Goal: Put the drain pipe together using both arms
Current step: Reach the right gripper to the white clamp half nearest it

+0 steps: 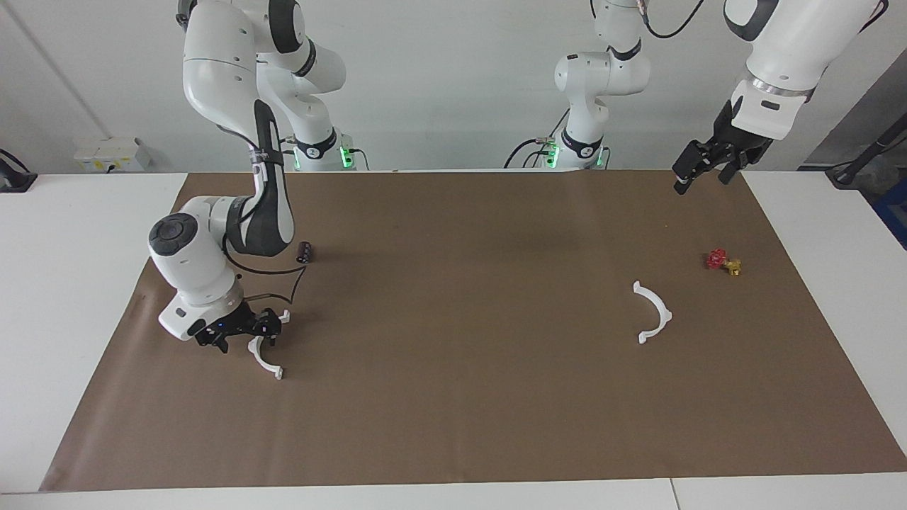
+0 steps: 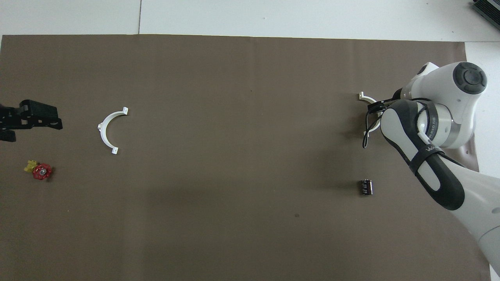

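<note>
Red valve [image 1: 722, 261], blk cylinder [image 1: 304, 252], brown mat [image 1: 468, 397]

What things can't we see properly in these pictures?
- Grey-white block: hidden in both views under the right arm.
- Half-ring at the right arm's end: its middle is covered by the right pincer in the facing view, by the arm overhead.
- Left pincer: cut off by the overhead view's edge.
</note>
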Available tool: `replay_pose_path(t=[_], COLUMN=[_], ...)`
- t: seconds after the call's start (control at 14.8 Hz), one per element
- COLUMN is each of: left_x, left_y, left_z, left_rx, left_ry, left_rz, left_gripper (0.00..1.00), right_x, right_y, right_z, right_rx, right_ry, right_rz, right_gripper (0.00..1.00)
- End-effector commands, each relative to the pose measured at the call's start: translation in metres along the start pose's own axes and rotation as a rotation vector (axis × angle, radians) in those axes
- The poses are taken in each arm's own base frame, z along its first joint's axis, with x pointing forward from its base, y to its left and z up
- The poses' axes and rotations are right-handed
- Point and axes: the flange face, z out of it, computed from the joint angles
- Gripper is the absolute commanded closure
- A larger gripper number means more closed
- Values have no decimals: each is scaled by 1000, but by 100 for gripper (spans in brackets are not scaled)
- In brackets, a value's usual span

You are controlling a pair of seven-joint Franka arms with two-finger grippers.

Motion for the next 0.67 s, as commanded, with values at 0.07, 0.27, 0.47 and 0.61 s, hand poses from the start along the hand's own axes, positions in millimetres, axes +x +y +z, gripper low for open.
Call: replay_pose_path(t=[0.07, 0.27, 0.47, 0.61], left_x=[-5, -6, -5, -5], left_y=[-3, -4, -4, -4], left_z=[-1, -1, 0, 0], left_rx=[-15, -14, -14, -13], left_ry=[0, -1, -1, -1], left_rz=[-7, -7, -9, -6], left_gripper=[0, 0, 0, 0], right_x=[-11, -15, -13, -10], right_y=[3, 2, 2, -3], right_z=[15, 20, 18, 16], right_rx=[27, 30, 34, 34], right_ry=[28, 17, 18, 18], right_rz=[-28, -41, -36, -42], right_gripper=[6, 62, 100, 100])
